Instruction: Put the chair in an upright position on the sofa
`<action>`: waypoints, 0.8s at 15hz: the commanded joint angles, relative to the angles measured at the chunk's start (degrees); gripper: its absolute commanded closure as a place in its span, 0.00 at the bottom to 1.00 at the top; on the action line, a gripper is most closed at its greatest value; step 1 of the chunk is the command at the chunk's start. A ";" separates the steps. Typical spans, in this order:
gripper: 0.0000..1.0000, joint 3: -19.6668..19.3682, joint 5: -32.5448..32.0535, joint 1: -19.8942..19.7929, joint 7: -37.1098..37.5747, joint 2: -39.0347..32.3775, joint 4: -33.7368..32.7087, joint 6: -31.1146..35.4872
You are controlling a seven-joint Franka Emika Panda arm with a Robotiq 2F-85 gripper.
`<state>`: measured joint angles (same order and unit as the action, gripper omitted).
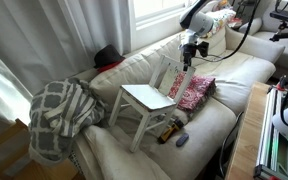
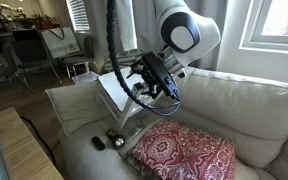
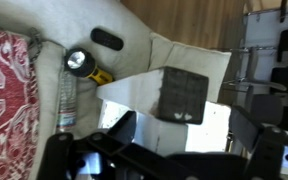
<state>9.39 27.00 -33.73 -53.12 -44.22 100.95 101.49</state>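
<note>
The small white chair (image 1: 144,98) stands on its legs on the seat of the cream sofa (image 1: 219,115), its slatted backrest toward the red patterned cushion. In both exterior views my gripper (image 1: 188,52) is at the top of the backrest. The chair also shows as a white frame (image 2: 114,92) beside the gripper (image 2: 152,86). In the wrist view the white chair (image 3: 134,95) shows between the jaws (image 3: 184,125). The gripper is open at the backrest's top.
A red patterned cushion (image 1: 192,92) lies beside the chair; it also shows in an exterior view (image 2: 184,155). A yellow-and-black flashlight (image 3: 82,65), a clear bottle (image 3: 67,100) and a dark remote (image 3: 107,39) lie on the seat. A checked blanket (image 1: 59,112) drapes the armrest.
</note>
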 commanded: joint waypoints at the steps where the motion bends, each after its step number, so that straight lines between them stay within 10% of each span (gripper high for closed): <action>1: 0.00 -0.55 6.18 2.53 -4.65 -0.68 2.83 -3.38; 12: 0.00 -5.53 36.37 10.43 -30.72 4.72 12.17 21.05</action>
<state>5.86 56.07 -28.63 -75.75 -40.12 109.20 113.28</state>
